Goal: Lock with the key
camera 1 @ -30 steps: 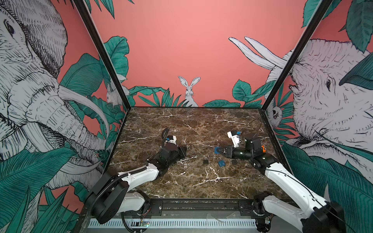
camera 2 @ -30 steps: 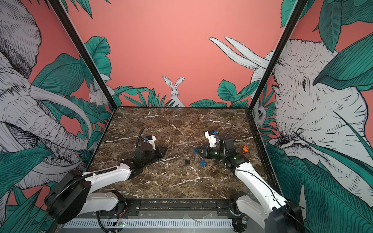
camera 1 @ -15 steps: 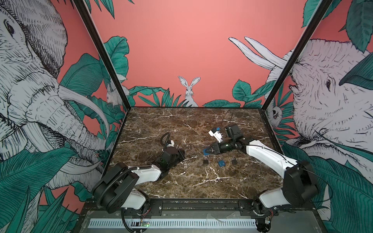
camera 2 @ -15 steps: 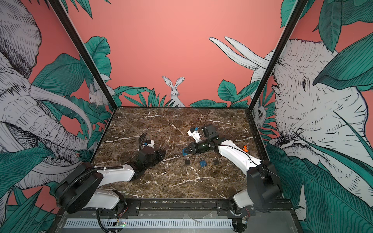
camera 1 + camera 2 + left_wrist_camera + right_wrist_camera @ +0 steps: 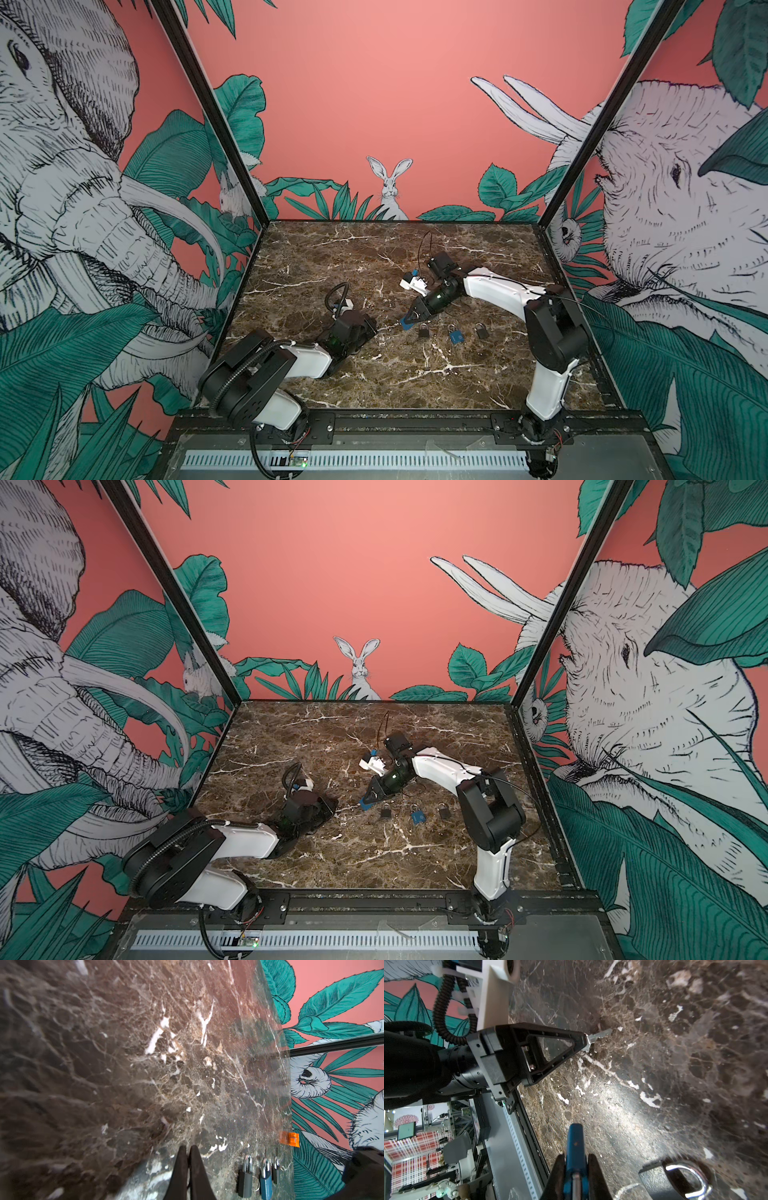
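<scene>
Three loose padlocks (image 5: 424, 332) (image 5: 456, 336) (image 5: 482, 331), one blue padlock (image 5: 575, 1147) between right jaws; one key (image 5: 601, 1034), apparently, in left jaws.

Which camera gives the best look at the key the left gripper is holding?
The right wrist view: the key sticks out clearly from the tips of the left gripper. In the left wrist view the closed fingers hide it. In both top views it is too small to make out.

Surface (image 5: 353, 249): back strip and front centre open. Obstacles: three padlocks (image 5: 456, 336) in a row right of centre; left arm (image 5: 307, 361) and right arm (image 5: 494, 291) stretched toward the middle.
</scene>
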Controlling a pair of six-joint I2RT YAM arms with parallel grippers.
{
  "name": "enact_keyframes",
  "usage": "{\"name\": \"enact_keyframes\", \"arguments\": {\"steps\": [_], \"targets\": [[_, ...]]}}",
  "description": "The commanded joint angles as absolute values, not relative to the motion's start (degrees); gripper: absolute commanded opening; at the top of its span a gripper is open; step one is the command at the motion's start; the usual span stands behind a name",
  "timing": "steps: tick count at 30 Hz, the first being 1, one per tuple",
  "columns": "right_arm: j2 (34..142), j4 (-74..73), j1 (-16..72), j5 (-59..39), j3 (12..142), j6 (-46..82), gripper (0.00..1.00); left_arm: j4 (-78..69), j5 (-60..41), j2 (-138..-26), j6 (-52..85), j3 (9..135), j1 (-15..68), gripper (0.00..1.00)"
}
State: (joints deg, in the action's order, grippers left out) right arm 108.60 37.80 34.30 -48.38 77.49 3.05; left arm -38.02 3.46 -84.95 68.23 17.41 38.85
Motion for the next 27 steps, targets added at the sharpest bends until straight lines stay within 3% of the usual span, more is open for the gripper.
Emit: {"name": "enact_keyframes", "arguments": {"steps": [1, 6, 13, 20, 27], "targets": [[110.57, 42.30, 35.15, -48.89, 81.42, -0.69, 0.00, -41.62, 2.58, -87.17, 70.52, 17.01, 39.06, 0.02], [115.19, 45.21, 36.62, -48.91, 85.56, -2.49, 0.00, -44.96, 1.33, -90.23, 71.97, 16.44, 39.20, 0.10], [120.19, 47.86, 38.05, -48.12, 90.29, -3.77, 0.00, -46.32, 1.62, -88.66, 70.87, 14.56, 39.29, 0.28], [123.40, 49.23, 39.00, -47.96, 92.56, -4.87, 0.00, -35.28, 4.26, -77.78, 66.00, 14.01, 39.29, 0.49], [127.84, 56.87, 41.37, -46.43, 97.99, -9.91, 0.00, -23.83, 5.52, -65.11, 57.28, 16.21, 39.26, 0.53]]}}
